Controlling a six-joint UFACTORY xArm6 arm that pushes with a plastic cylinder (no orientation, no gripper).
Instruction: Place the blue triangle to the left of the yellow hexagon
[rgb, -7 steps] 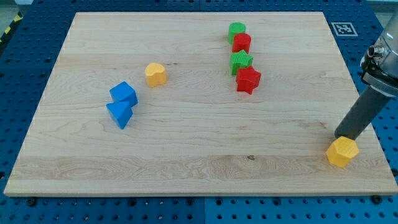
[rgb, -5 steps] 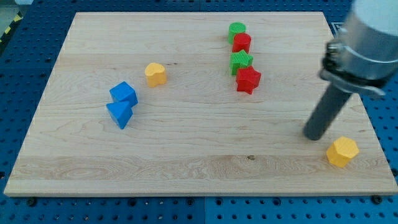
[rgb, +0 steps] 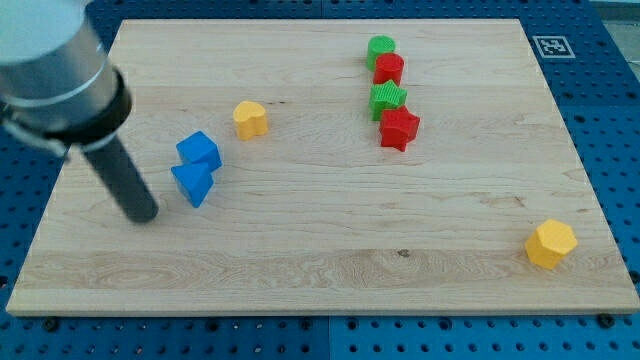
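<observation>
Blue triangle (rgb: 192, 183) just right of my tip (rgb: 143, 216), apart; no pincer in view.

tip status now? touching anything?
My tip: no gripper, holds nothing; on the board at the view's left of the blue triangle, a small gap between, not touching.

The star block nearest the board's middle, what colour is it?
Red: the red star, seen in the camera view.

Wooden board (rgb: 320, 270) carries blue triangle (rgb: 192, 184), blue cube (rgb: 199, 151), yellow hexagon (rgb: 551, 243), red star (rgb: 399, 128)
</observation>
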